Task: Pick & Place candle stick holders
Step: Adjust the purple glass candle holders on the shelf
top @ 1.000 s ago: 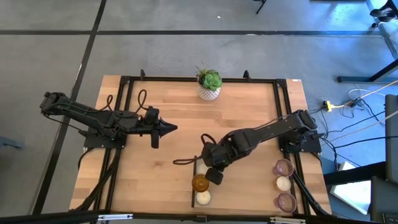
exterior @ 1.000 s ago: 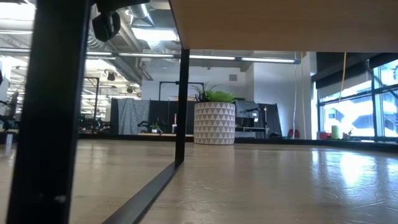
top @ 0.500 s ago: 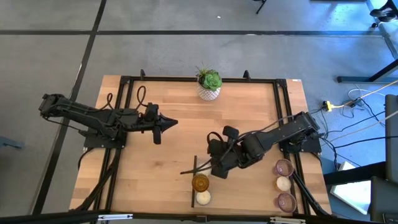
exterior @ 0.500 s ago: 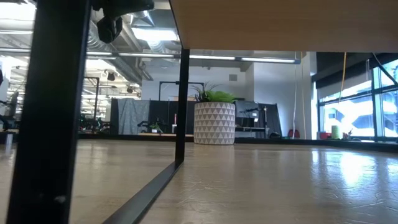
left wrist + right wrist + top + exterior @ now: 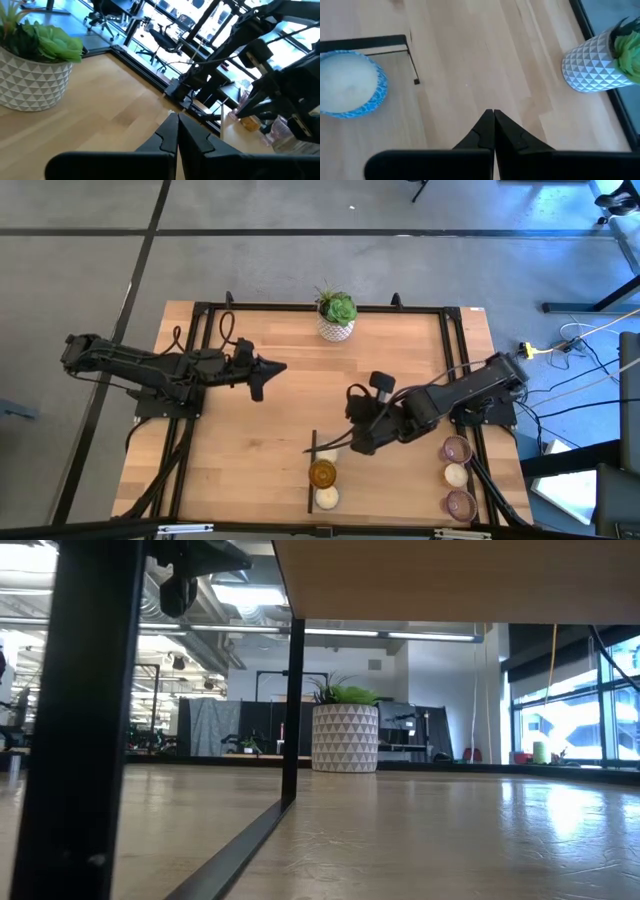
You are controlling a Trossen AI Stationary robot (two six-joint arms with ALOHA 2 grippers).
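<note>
Left gripper [image 5: 279, 367]: fingers pressed together and empty, hovering over the table [image 5: 250, 450] on the left of the pot [image 5: 337, 317] and a little nearer the front; this arm looks idle.
Pot: white patterned, green plant, at the back edge of the table, clear of both arms.
Amber holder [image 5: 322, 474]: near the front edge, almost straight forward from the pot, by a thin black divider [image 5: 312, 470].
Cream holder [image 5: 326, 498]: touching the amber one on its front side.
Right gripper [image 5: 352, 395]: fingers closed tip to tip, carrying nothing, between the pot and the amber holder, pointing down and to the left.
Right-hand row: mauve holder [image 5: 456, 449], cream holder [image 5: 455, 474], mauve holder [image 5: 460, 502], lined up toward the front right corner, far right of the pot.
Risk: I'd judge the right arm's gripper sits high near the amber holder; a careless move down could clip it or knock the cream one beside it.
Risk: a grab with fingers unopened would just push a holder.
</note>
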